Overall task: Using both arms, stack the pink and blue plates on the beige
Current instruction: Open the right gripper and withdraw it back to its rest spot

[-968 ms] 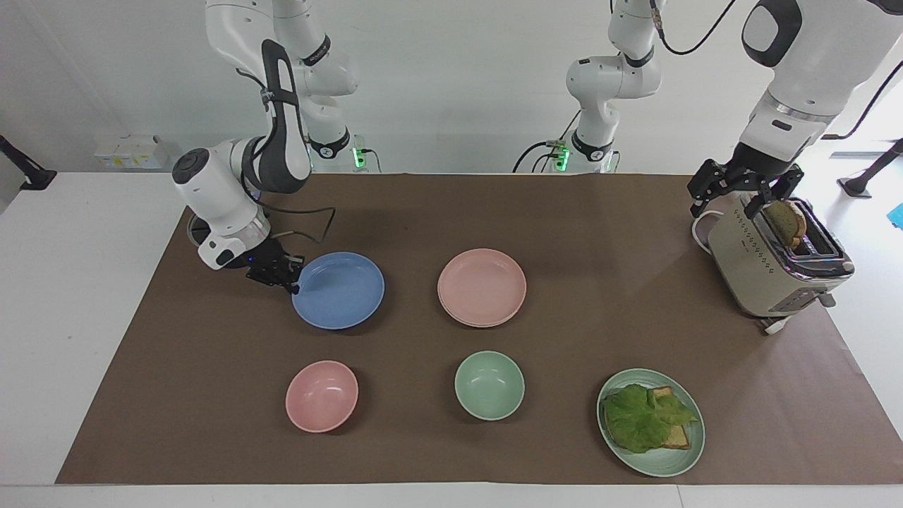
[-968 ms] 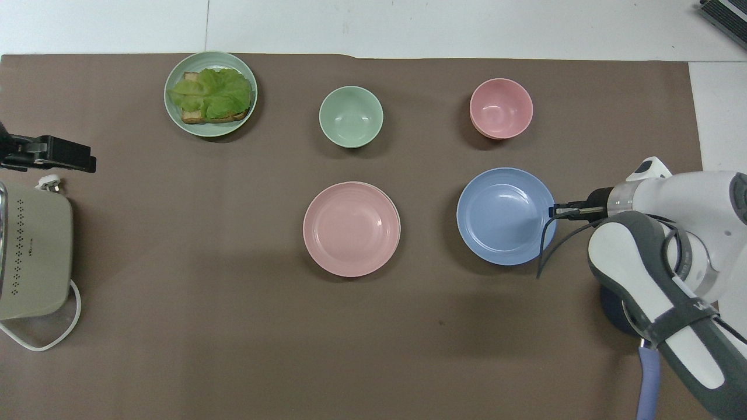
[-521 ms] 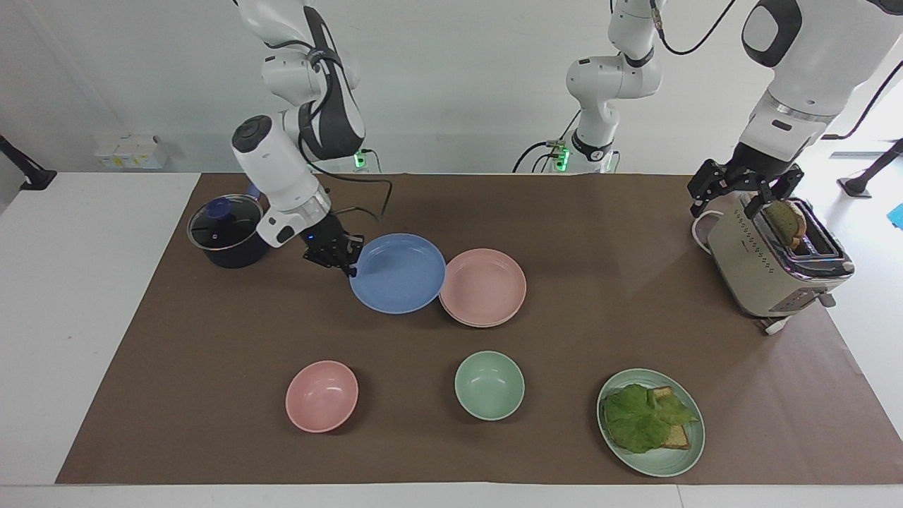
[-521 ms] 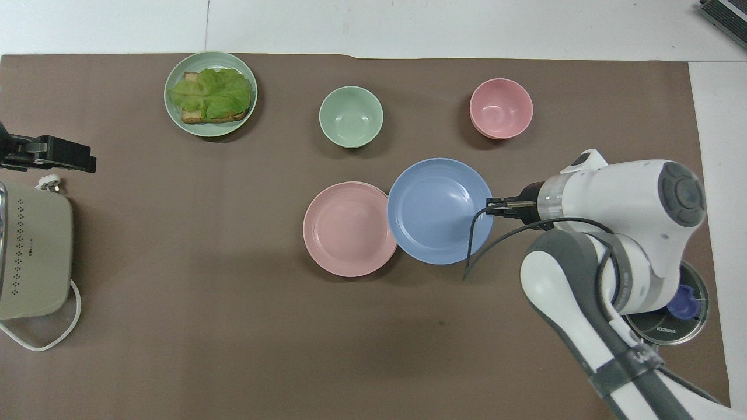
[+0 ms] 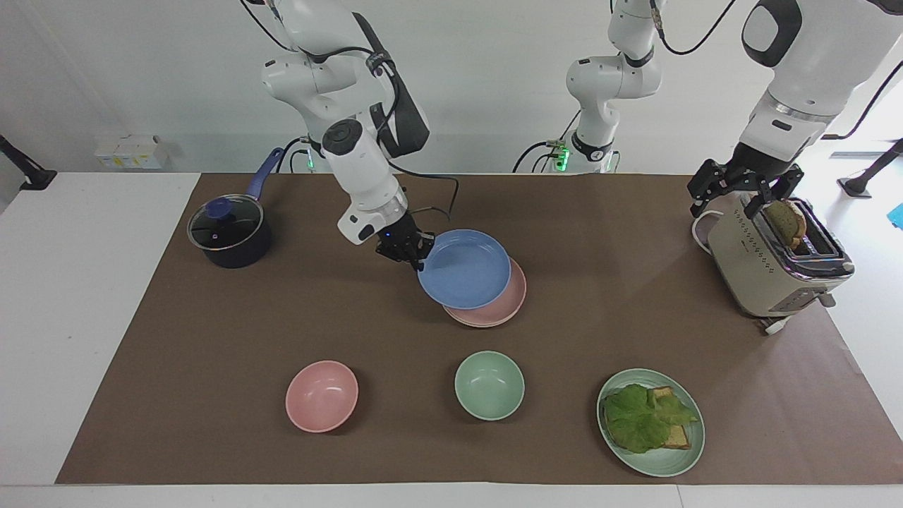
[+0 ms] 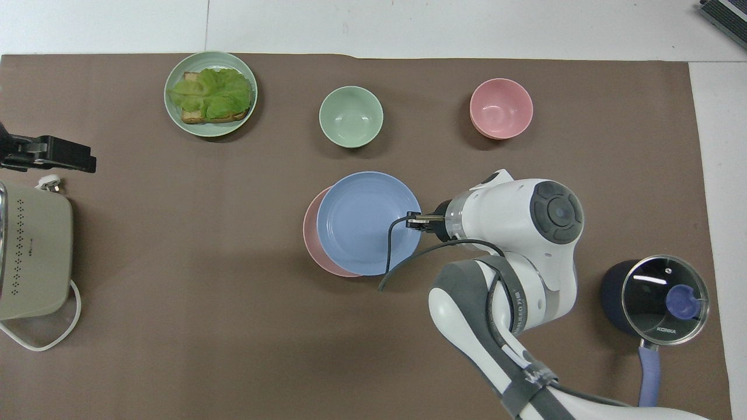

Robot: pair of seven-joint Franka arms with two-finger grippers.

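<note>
My right gripper [image 5: 417, 262] [image 6: 415, 221] is shut on the rim of the blue plate [image 5: 465, 268] [image 6: 362, 221]. It holds that plate just above the pink plate [image 5: 511, 300] [image 6: 309, 233] at the middle of the mat, covering most of it. Only a crescent of pink shows. The beige plate is hidden; a thin second rim shows under the pink one. My left gripper [image 5: 741, 201] [image 6: 58, 160] waits open over the toaster [image 5: 762, 271] [image 6: 32, 256], where a slice of toast [image 5: 786, 222] sticks up.
A dark pot with a glass lid [image 5: 229, 233] [image 6: 662, 297] stands at the right arm's end. Farther from the robots sit a pink bowl [image 5: 322, 396] [image 6: 501, 108], a green bowl [image 5: 489, 385] [image 6: 351, 116] and a green plate [image 5: 659, 469] [image 6: 204, 131] with lettuce and toast.
My right arm lifted the blue plate off the mat and carried it toward the left arm's end, until it came over the pink plate. The pot came into view. The left arm stayed still.
</note>
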